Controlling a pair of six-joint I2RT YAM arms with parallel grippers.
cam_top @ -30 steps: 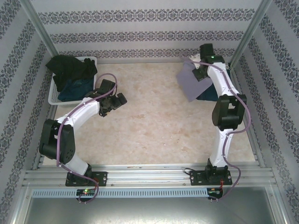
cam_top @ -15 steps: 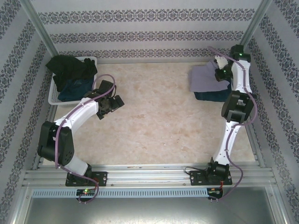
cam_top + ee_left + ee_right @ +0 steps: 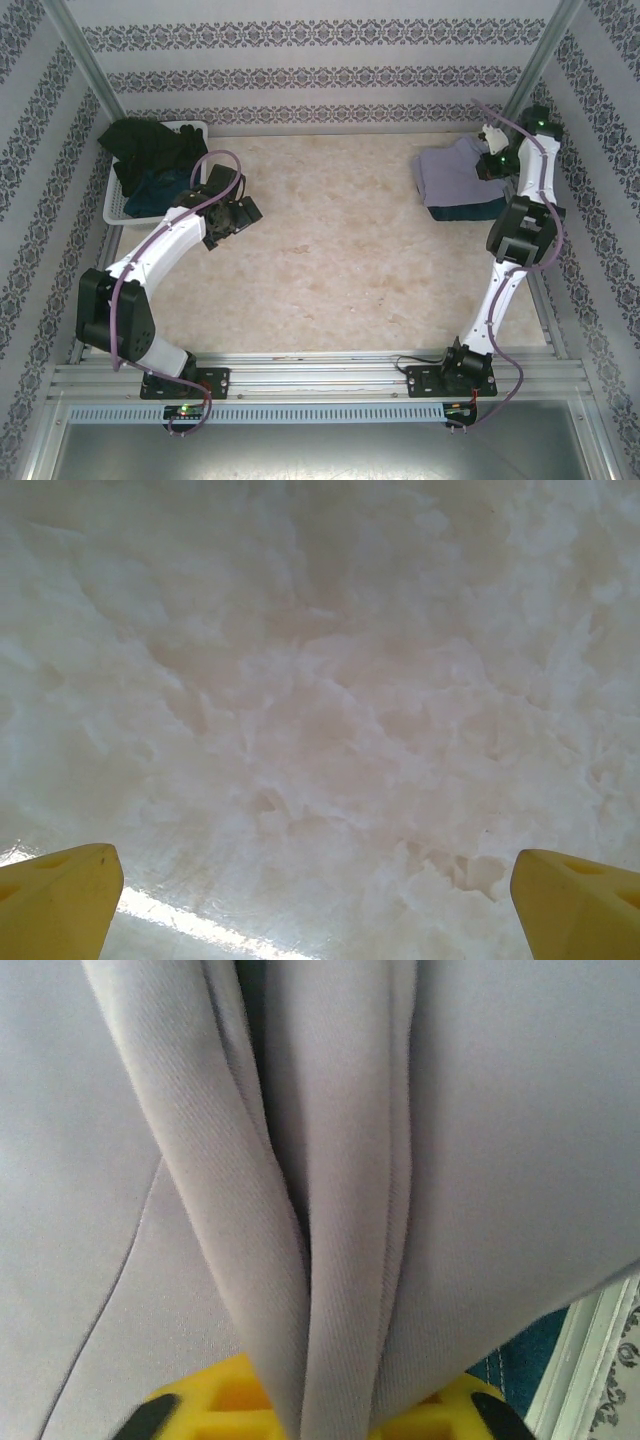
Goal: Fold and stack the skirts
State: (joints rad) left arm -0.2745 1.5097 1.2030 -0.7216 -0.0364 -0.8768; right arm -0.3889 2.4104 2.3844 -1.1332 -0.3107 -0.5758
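Lavender-grey skirt lies folded on a denim skirt.

place: robot test cell | evidence: aluminium frame, patterned wall panels, marble-look tabletop

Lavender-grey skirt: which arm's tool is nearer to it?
Right. The right tool sits at the right edge of the lavender-grey skirt, with cloth between its fingers. The left tool hangs over the table beside the basket, far across from it.
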